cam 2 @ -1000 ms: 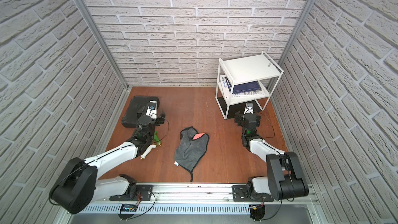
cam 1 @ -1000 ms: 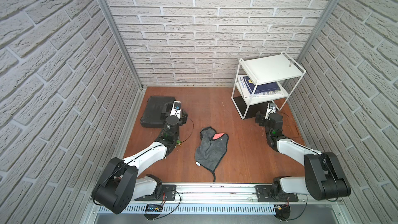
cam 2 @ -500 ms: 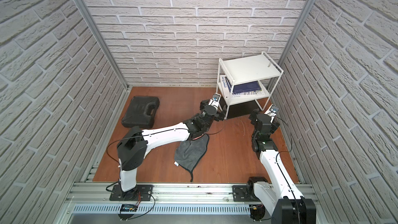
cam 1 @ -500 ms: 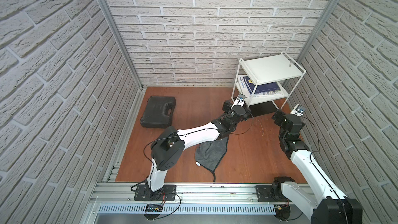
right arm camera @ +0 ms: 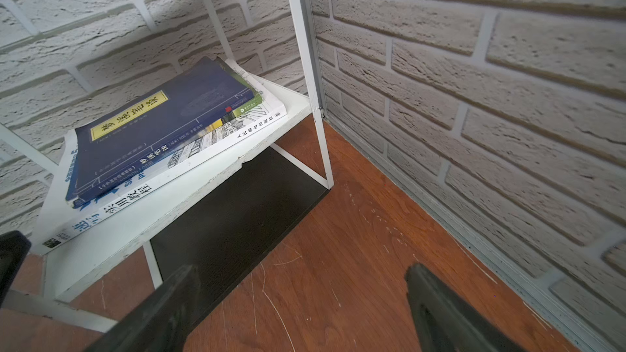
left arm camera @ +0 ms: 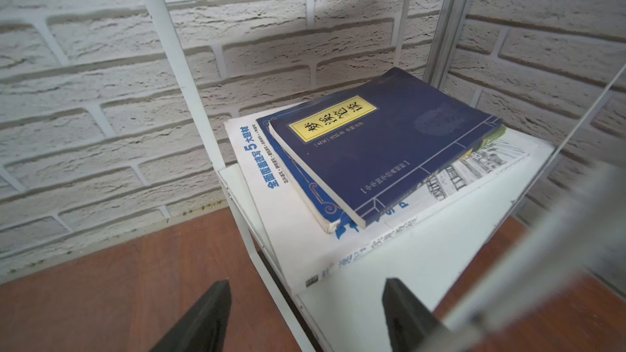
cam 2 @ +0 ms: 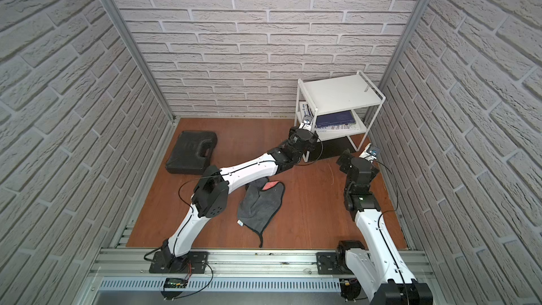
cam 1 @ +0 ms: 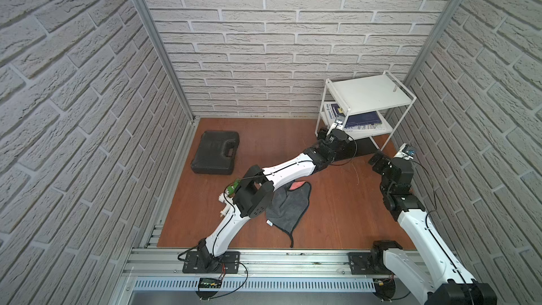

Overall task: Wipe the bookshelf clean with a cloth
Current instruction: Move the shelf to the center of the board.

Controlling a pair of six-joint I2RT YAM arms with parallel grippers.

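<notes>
- Floppy dark grey microfibre cloth [cam 1: 289, 206] lies ungripped on brown worktop [cam 1: 337, 218]; white metal-framed bookshelf [cam 1: 369, 95], two o'clock of it, judged unwiped
- Left pincer [left arm camera: 305, 284] and right pincer [right arm camera: 299, 268] both agape, empty; wiping wholly outstanding

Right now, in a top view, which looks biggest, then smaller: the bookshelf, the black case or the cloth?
1. bookshelf
2. black case and cloth: about alike; the left arm hides part of it.

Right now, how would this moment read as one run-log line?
left gripper: open, astride bookshelf post | right gripper: open, empty, facing bookshelf base | cloth: on table, not held | wiping: not started
</notes>
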